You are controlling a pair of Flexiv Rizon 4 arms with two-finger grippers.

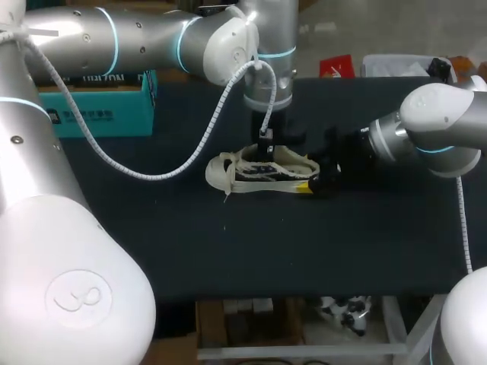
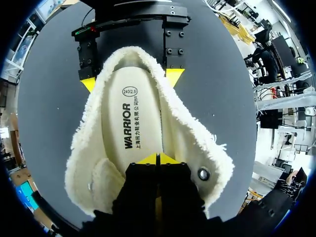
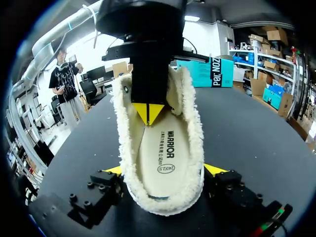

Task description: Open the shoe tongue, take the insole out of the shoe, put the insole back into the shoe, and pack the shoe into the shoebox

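Observation:
A low cream shoe [image 1: 262, 172] with a fleece lining lies on its sole mid-table, toe to the left. Its cream insole [image 2: 129, 126] lies flat inside, seen too in the right wrist view as the insole [image 3: 165, 148]. My left gripper [image 2: 158, 159] points straight down into the shoe's mouth, shut, its tips resting on the insole near the midfoot. My right gripper [image 3: 164, 170] comes in from the right and straddles the heel, a yellow tip pressed against each side of the fleece collar. The teal shoebox [image 1: 99, 106] stands at the back left.
The dark table [image 1: 228, 251] stretches bare in front of the shoe to its front edge. The left arm's white cable [image 1: 152, 173] droops low over the table left of the shoe. A red item [image 1: 336, 67] sits at the back edge.

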